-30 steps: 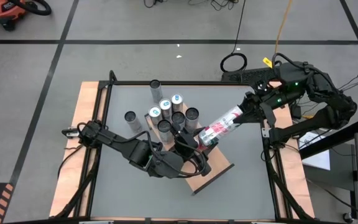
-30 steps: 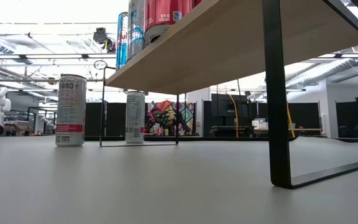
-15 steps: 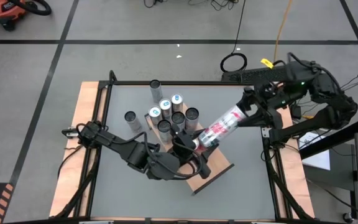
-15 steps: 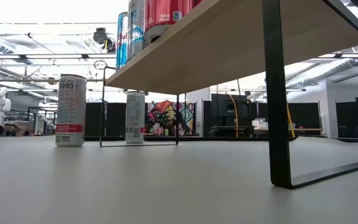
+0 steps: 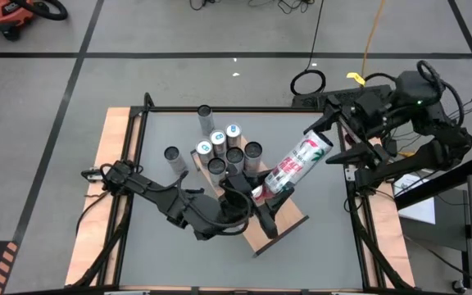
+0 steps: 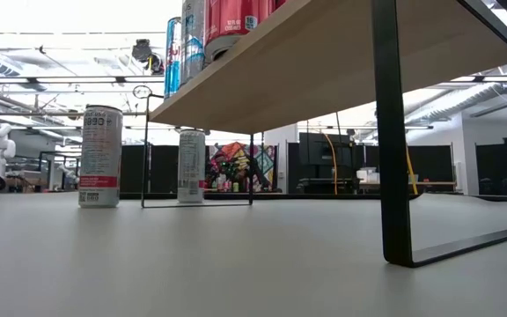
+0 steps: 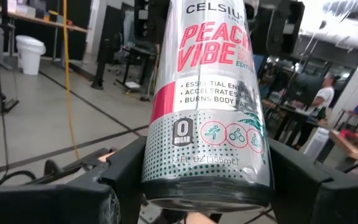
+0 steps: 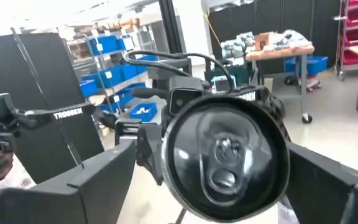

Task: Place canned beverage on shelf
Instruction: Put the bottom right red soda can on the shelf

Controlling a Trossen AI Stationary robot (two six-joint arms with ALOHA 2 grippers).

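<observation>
A silver and pink can (image 5: 292,168) slants above the shelf (image 5: 283,226), a light-brown board on black legs (image 6: 393,132). My left gripper (image 5: 262,197) is shut on the can's lower end. My right gripper (image 5: 324,145) is open. Its fingers stand on either side of the can's top end (image 8: 224,155) without touching it. Several cans (image 5: 228,149) stand upright on the shelf and also show in the low view (image 6: 208,26). My left gripper pinches the can's side wall just above its bottom rim (image 7: 160,168) between its two fingers, which point along the can. The can is lifted clear of the shelf. It leans strongly, with its top toward the table's right and far side.
Two cans (image 6: 100,157) (image 6: 192,167) stand on the table beside the shelf, at its left and far side (image 5: 173,156) (image 5: 204,115). Pale wood strips (image 5: 105,188) run along the table's sides. The shelf's near right part is bare.
My right gripper has opened, let go of the can's top end and risen a little. The can stays in my left gripper, and its top end has swung a little toward the far edge.
</observation>
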